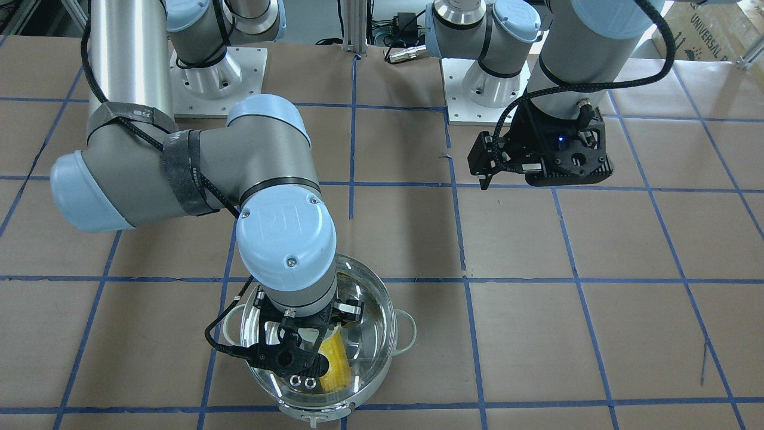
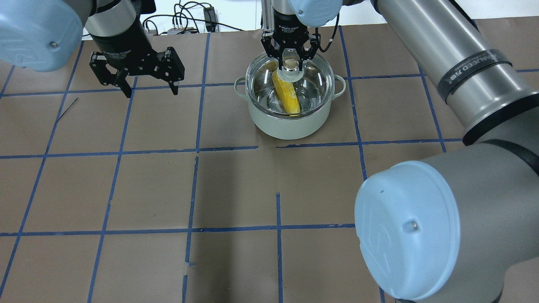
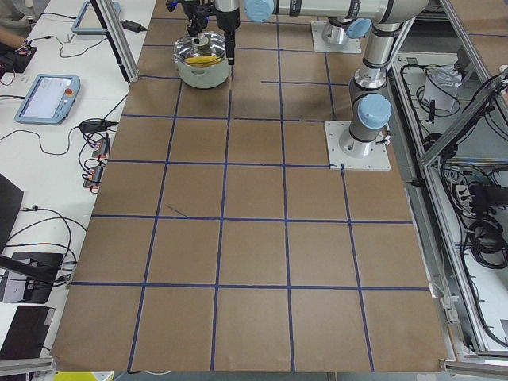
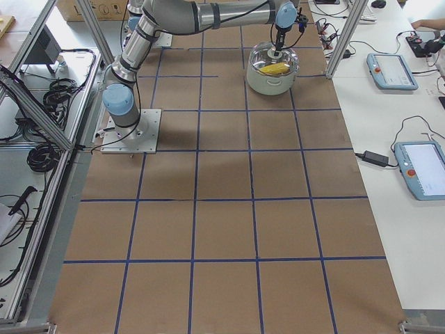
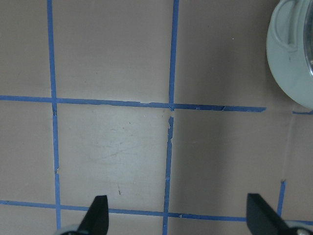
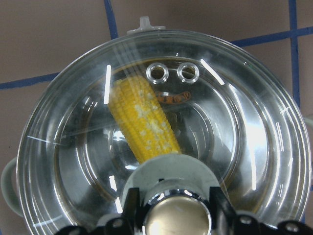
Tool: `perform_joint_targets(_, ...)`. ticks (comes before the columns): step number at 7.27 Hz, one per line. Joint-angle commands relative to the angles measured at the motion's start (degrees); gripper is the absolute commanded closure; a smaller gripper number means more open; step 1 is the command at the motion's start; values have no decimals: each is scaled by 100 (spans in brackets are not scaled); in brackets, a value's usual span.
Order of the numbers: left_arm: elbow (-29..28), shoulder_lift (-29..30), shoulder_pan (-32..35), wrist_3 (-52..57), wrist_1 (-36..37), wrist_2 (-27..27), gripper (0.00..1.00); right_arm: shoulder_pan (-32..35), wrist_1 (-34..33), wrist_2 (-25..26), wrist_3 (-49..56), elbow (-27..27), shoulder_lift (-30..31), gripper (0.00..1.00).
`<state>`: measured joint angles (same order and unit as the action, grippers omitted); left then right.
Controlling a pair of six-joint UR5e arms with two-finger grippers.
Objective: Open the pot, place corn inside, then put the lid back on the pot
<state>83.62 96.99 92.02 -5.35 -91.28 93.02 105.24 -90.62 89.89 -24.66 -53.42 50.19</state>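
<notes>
The pot (image 2: 286, 124) stands at the table's far side, pale green outside and shiny steel inside, with two pale loop handles. The yellow corn (image 2: 286, 94) lies inside it, seen through the clear glass lid (image 2: 316, 82) that rests on the pot's rim. My right gripper (image 2: 289, 67) points straight down and is shut on the lid's pale knob. In the right wrist view the corn (image 6: 144, 122) shows under the lid (image 6: 244, 122), with two vent rings near the rim. My left gripper (image 2: 147, 86) is open and empty, hovering above the table to the pot's left.
Brown paper with a blue tape grid covers the table (image 2: 236, 189). The pot's edge (image 5: 288, 58) shows at the top right of the left wrist view. The arm bases (image 1: 215, 77) stand at the robot's side of the table.
</notes>
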Motion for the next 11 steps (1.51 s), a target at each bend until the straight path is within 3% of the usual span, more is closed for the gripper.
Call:
perform_joint_targets(1, -21, -5, 0, -1, -39, -11, 0, -3, 18, -6, -39, 7, -9, 53)
perform_joint_targets(3, -12, -57, 0, -1, -48, -3, 0, 31, 44, 2, -48, 16, -18, 9)
perform_joint_targets(5, -12, -76, 0, -1, -48, -12, 0, -3, -26, 11, -22, 112, -9, 1)
perform_joint_targets(8, -12, -145, 9, 7, -48, -3, 0, -398, 44, -16, 913, 270, 270, 1)
perform_joint_targets(9, -12, -146, 26, -1, -39, -12, 0, -599, 314, 2, 1241, 201, 524, 1)
perform_joint_targets(11, -12, -154, 26, -1, -48, -20, 0, -942, 1515, 29, 2154, 174, 1043, 1)
